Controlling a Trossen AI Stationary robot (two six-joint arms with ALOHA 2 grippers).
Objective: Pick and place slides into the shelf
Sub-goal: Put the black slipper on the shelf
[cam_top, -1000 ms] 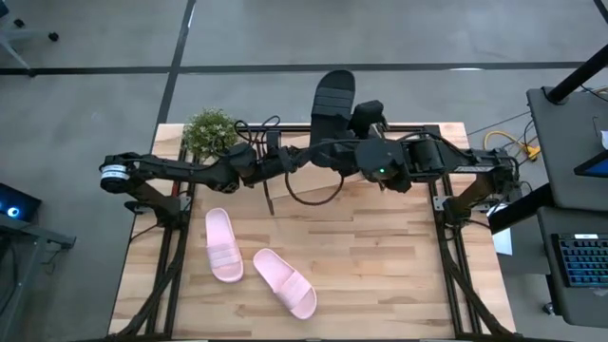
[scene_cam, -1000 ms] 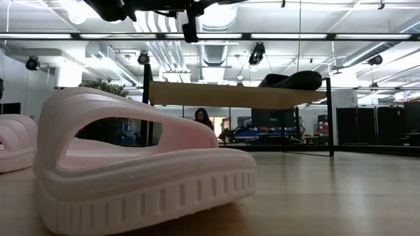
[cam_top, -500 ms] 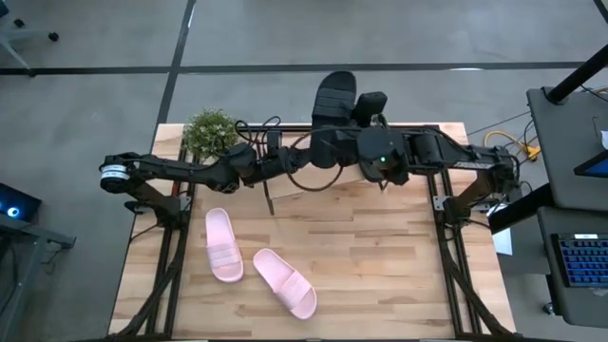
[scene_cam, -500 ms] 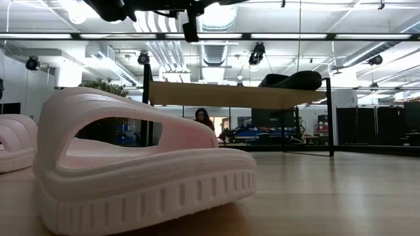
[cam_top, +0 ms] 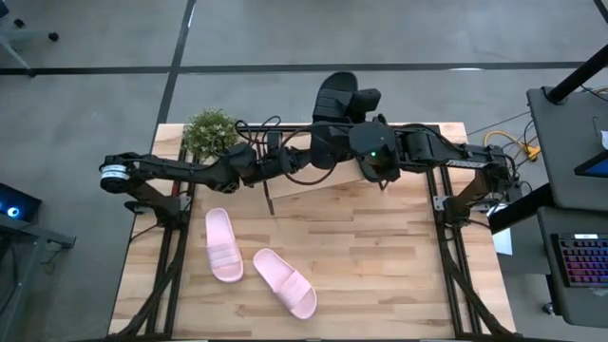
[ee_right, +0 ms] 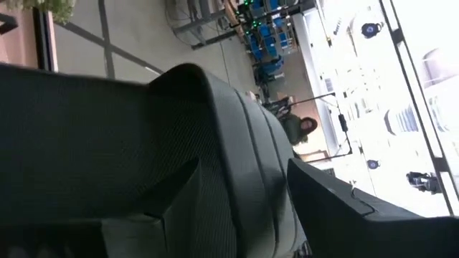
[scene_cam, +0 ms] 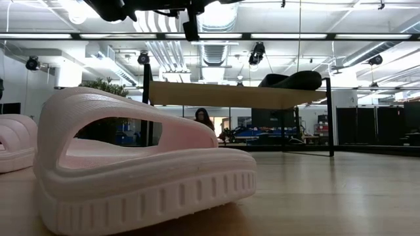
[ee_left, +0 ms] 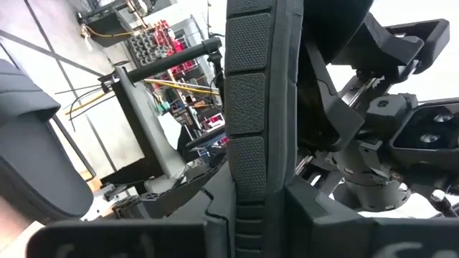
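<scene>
Grey concrete floor surrounds a light wooden plank tabletop [cam_top: 380, 256] carried on a black metal frame. Along the table's far edge stands the slanted light wood shelf on thin black rods [scene_cam: 230, 96], raised above the tabletop in the low view. One black open-toe slide sandal [scene_cam: 292, 80] already lies on the shelf's right part in that view; from above it is mostly hidden under the right gripper. Both dark arms reach in over the shelf from the sides. The right gripper [cam_top: 366, 103] is at the far edge, just above that sandal, its jaws standing fairly wide around a second black ribbed-sole slide sandal [ee_right: 143, 158], which fills its wrist view. The left gripper [cam_top: 271, 161] hangs over the shelf's left part; its jaws are narrow, and they hold the second sandal. Two pale pink slide sandals lie on the near tabletop, one straight [cam_top: 224, 245] and one angled [cam_top: 285, 282], close together. A small green potted plant [cam_top: 210, 132] sits at the far left corner.
</scene>
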